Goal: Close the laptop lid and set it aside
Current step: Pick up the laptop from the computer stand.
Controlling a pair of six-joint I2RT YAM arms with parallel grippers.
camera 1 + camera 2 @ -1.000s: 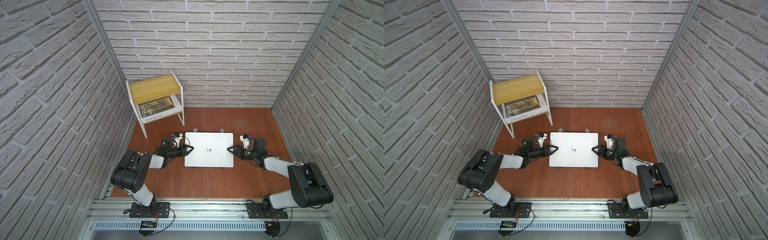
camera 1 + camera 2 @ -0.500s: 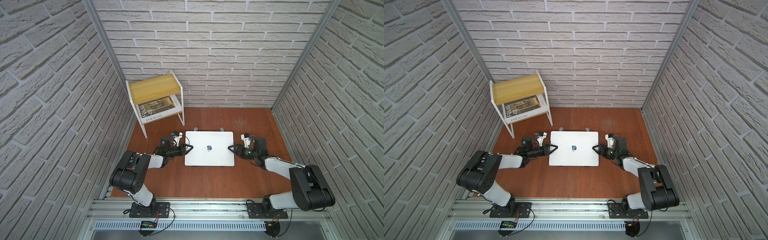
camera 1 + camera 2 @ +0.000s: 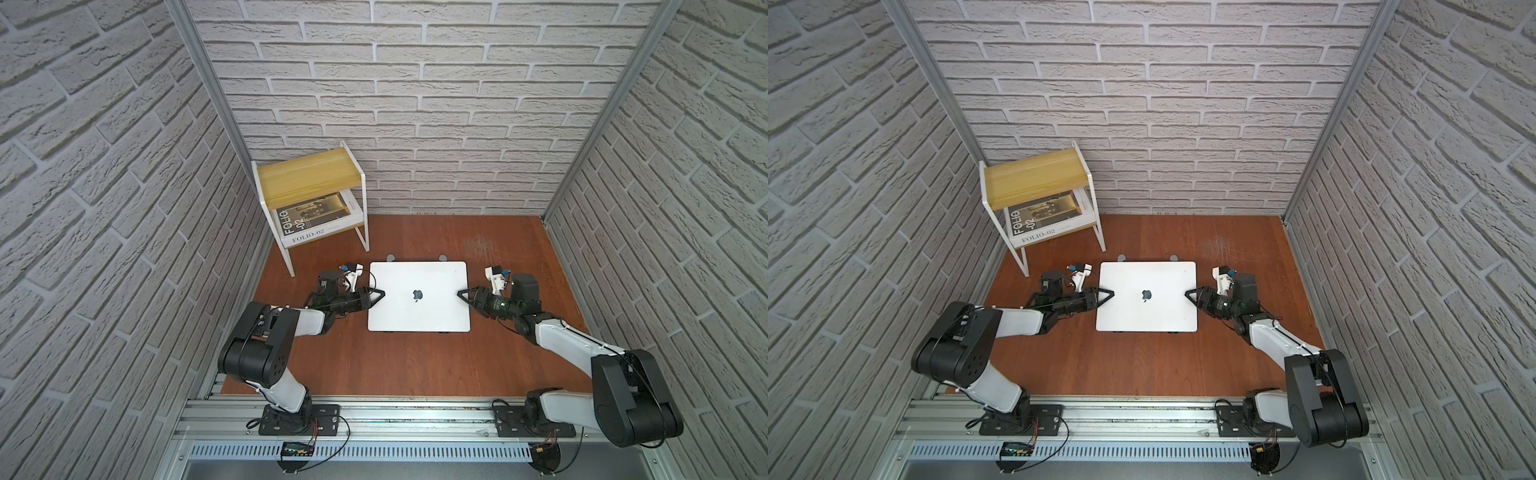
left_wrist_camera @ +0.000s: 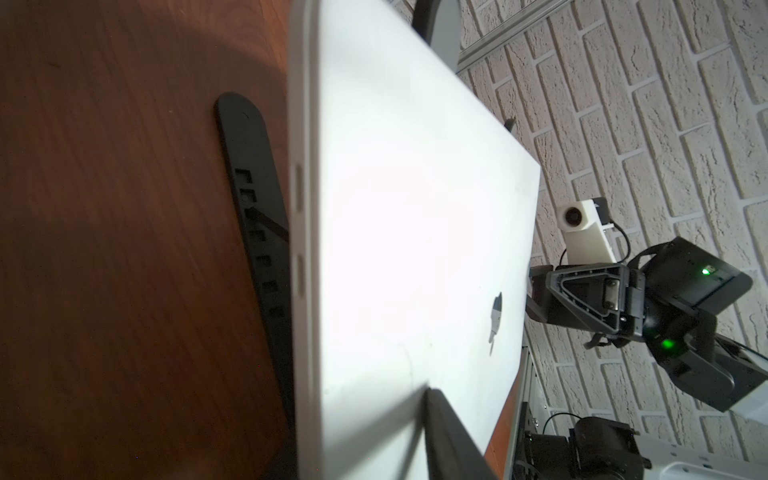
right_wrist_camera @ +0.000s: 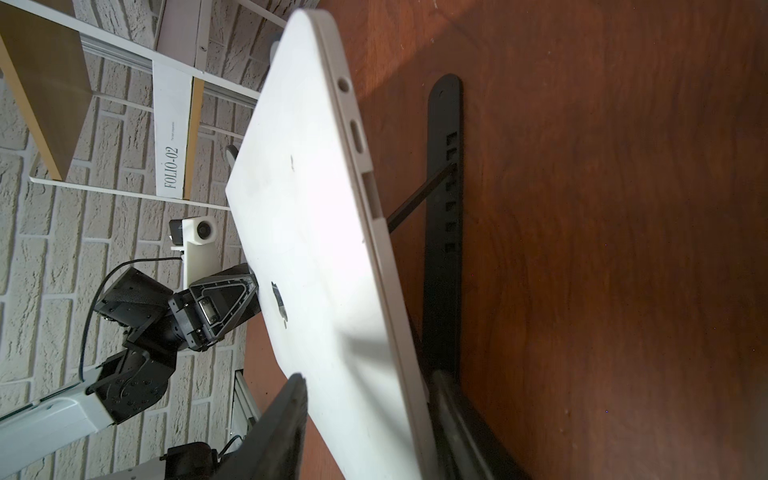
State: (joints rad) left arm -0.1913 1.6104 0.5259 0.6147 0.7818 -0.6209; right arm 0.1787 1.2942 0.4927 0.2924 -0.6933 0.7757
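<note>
Laptop, lid shut, lies mid-frame over its folding stand, left gripper and right gripper each open around a side edge, seemingly to lift it level.

The laptop shell is smooth matt silver-white metal, its logo mirror-glossy. The table is reddish wood grain with a slight sheen, scuffed dull near the back. The stand looks dark and matt. The shelf has a pale wood top on a white painted frame; the book is paper. The walls are rough grey-white brick relief; the rail bare aluminium
</note>
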